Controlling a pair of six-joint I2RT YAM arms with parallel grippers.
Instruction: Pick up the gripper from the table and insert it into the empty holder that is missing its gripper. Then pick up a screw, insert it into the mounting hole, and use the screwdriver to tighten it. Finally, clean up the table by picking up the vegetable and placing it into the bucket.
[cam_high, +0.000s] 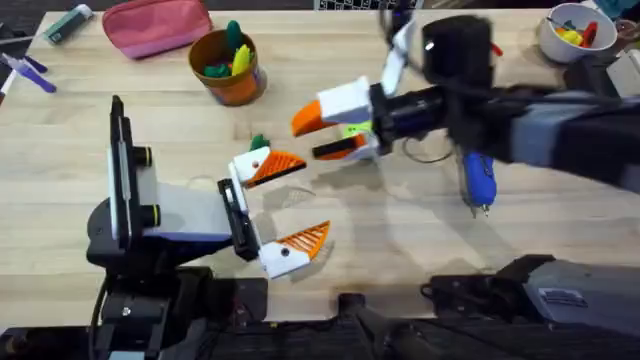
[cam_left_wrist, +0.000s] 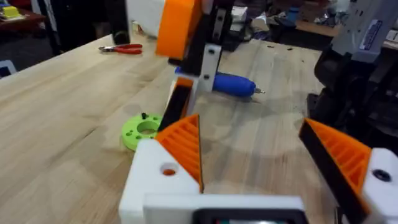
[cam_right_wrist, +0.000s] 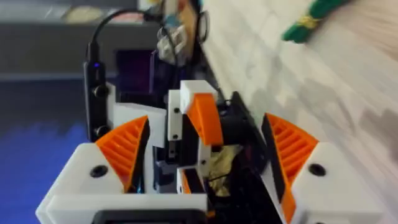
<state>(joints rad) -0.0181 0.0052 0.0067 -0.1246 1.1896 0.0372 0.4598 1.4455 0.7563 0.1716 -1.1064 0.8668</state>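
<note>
Right gripper (cam_high: 335, 135), jaws spread and empty, is hovering mid-table beside the left gripper (cam_high: 285, 205) (also open). Cleanup is looking undone: the small dark-green leafy toy vegetable (cam_high: 259, 143) is lying on the wood, the round orange-brown bucket (cam_high: 228, 68) farther back, the blue pen-shaped screwdriver (cam_high: 478, 178) right.

You see a pale wood-grain table (cam_high: 560, 240). Both grippers are white with orange ribbed pads: the left gripper (cam_high: 285, 208) near centre, the right gripper (cam_high: 322, 135) just beyond it. The screwdriver (cam_high: 478, 178) on your right is blue. The vegetable (cam_high: 259, 143) is dark green. Far left of centre, your orange-brown bucket (cam_high: 232, 68) holds green and yellow pieces, beside a pink pouch (cam_high: 157, 25).
</note>
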